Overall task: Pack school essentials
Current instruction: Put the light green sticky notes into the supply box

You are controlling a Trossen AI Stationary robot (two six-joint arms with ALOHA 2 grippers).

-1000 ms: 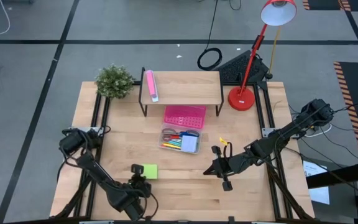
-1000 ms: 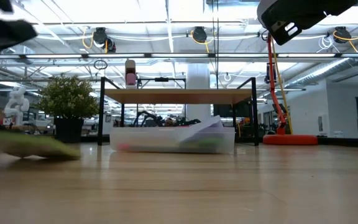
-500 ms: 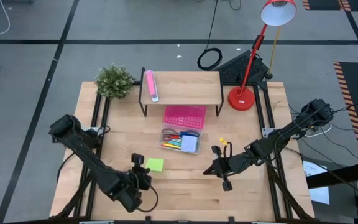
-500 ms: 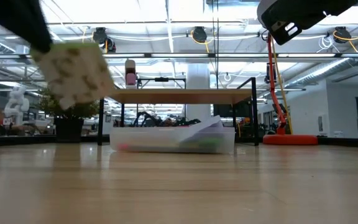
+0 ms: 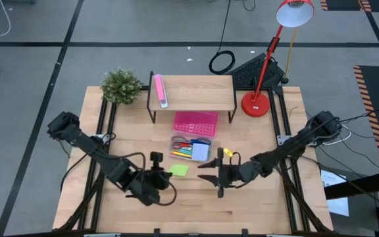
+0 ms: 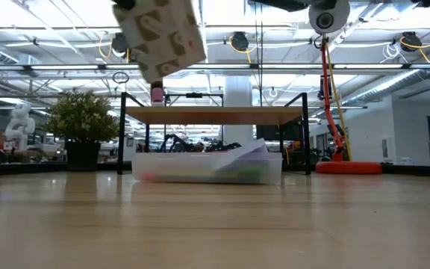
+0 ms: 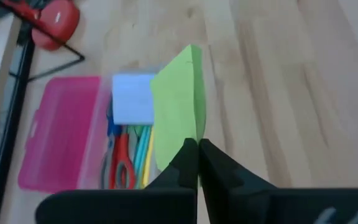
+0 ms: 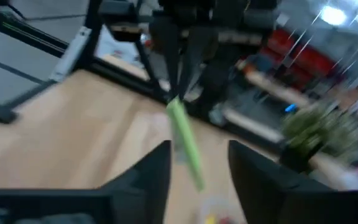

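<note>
Lime-green note pad is up off the tabletop, pinched at one edge by the left tool, fingers clenched tight on it. In the left wrist view the pad shows its broad green face between the two dark fingertips. From the low view it hangs high over the wood, tilted, pale face w/ a faint pattern toward the camera.

Just beyond the pad, toward the far edge, sits the clear case near the tabletop's centre: pale-blue note pad lying on top at its right end, red-handled scissors and thin coloured pens inside. Left wrist view shows the same: blue pad, red scissor handles, pens alongside. Pad in the tool is near the case's front edge, not over it as far as the high view shows.

Pink perforated tray touches the case's far side. Behind that, a small wooden shelf w/ a pink-and-white oblong object at its left end. Potted plant at far-left corner, red desk lamp at far-right.

Right tool hovers right of the held pad, near the tabletop's middle, fingers spread apart, gripping nothing; its wrist view looks straight at the green pad.
</note>
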